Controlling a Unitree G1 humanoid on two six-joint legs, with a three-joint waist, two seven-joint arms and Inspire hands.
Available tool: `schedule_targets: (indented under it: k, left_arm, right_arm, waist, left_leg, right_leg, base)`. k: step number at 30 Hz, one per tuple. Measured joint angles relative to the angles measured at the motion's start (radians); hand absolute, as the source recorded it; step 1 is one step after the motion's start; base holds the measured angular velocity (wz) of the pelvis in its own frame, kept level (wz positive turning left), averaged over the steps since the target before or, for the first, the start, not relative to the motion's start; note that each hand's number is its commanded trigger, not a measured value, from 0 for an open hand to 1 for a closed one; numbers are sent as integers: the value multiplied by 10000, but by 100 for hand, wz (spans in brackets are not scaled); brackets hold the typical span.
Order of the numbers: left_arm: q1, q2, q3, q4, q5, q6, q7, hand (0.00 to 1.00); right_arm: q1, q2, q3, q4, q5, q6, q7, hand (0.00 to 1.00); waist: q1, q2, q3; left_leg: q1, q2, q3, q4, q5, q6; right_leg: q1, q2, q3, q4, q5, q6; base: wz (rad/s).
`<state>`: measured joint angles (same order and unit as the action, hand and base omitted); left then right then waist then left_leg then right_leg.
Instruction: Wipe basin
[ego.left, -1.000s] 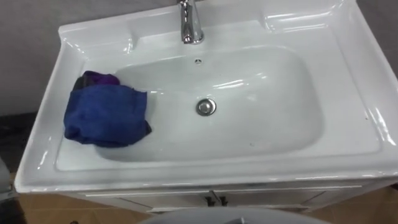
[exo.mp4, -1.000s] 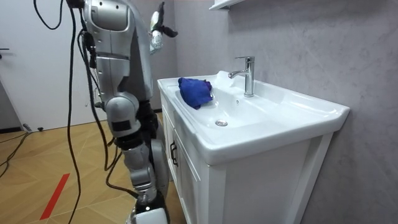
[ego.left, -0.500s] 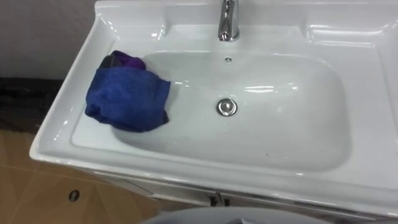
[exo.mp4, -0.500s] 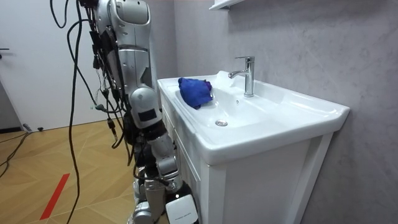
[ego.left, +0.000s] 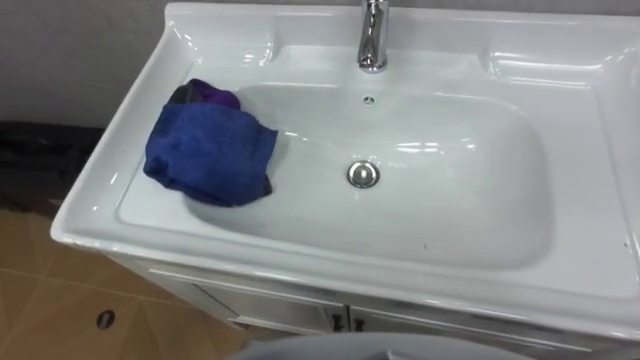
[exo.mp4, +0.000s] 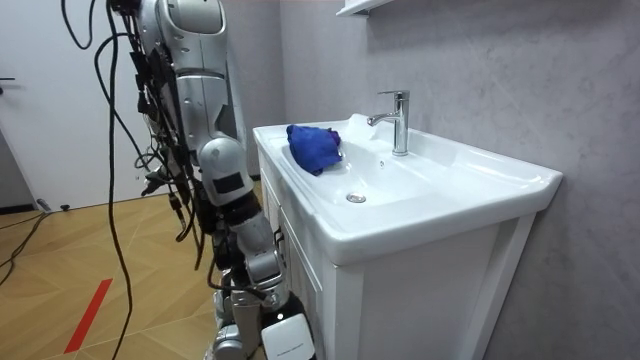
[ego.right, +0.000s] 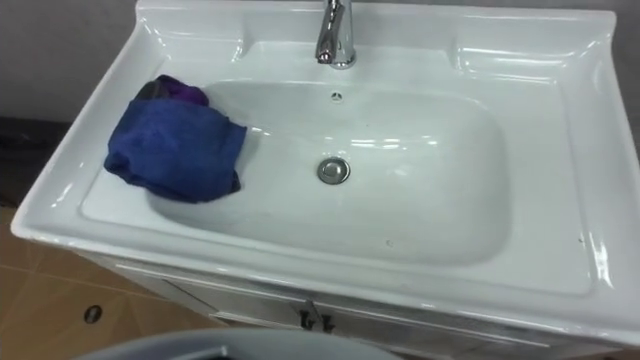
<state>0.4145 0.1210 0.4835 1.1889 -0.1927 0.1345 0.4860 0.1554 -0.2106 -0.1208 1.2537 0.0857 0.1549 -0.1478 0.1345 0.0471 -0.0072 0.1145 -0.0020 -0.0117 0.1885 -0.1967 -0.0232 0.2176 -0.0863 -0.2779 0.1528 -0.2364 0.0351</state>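
The white basin sits on a white cabinet next to a grey wall. A blue cloth lies bunched up at the left end of the basin. It rests on the sloping side of the bowl and comes up to the flat edge there. A bit of purple cloth peeks out from under its back edge (whether it is part of the same cloth is hard to say). The round metal drain is in the middle of the bowl, to the right of the blue cloth and not touching it. The shiny tap stands at the back, with a small hole just below it. In the room view the robot stands on the wooden floor right in front of the cabinet. I cannot tell how the robot's hands are held.
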Motion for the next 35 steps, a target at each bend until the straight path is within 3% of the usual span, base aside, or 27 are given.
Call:
schedule_targets:
  k: [3,7,9,13,16,18,22,35]
  left_arm:
    - [-89,-5,-597,9,-112,206,-793,0]
    - [-690,-7,-1086,6,95,434,-1684,0]
    - [-1040,7,-1728,-3,455,493,-2070,0]
    - [-1571,56,-2595,-195,1371,552,-2616,0]
    - [-1611,60,-2978,-585,1869,568,-2900,0]
    - [-1617,84,-3190,-703,2072,616,-3104,0]
    - [-1668,86,-3428,-683,2591,709,-3799,0]
    - [-1680,155,-3699,-568,3204,1101,-4912,0]
  right_arm:
    - [4,81,10,15,-38,4,75,0]
    - [-26,177,10,269,-48,2,201,0]
    - [-83,181,10,376,-120,-5,232,0]
    - [-135,230,22,437,-120,4,308,0]
    - [-141,265,234,416,-119,44,431,0]
    - [-139,311,291,410,-97,117,483,0]
    - [-134,504,287,430,121,111,671,0]
    - [-151,591,280,843,-141,230,908,0]
  waist:
    - [-265,-117,4]
    - [-375,-215,13]
    - [-647,-242,25]
    - [-954,-348,38]
    - [-1055,-510,128]
    - [-1089,-632,130]
    - [-1253,-758,132]
    - [-1635,-608,149]
  left_leg:
    - [22,-14,84,59,0,2]
    - [24,-4,144,80,0,2]
    - [23,-7,158,86,0,2]
    - [32,55,448,81,0,2]
    - [160,83,731,54,-1,1]
    - [215,99,951,4,-10,5]
    - [198,132,1052,-4,-117,36]
    - [378,260,1311,-95,-268,19]
  right_leg:
    - [72,-14,14,10,-5,12]
    - [30,-19,22,2,-7,13]
    - [28,-15,42,-15,-10,18]
    - [-95,20,340,27,-10,13]
    - [-132,33,613,33,-9,10]
    - [-139,33,766,20,-7,14]
    - [-232,70,891,42,13,35]
    - [-251,207,1388,185,45,5]
  base:
    - [0]
    - [0]
    - [-2]
    - [-19]
    - [-24]
    - [-23]
    - [-10]
    - [-8]
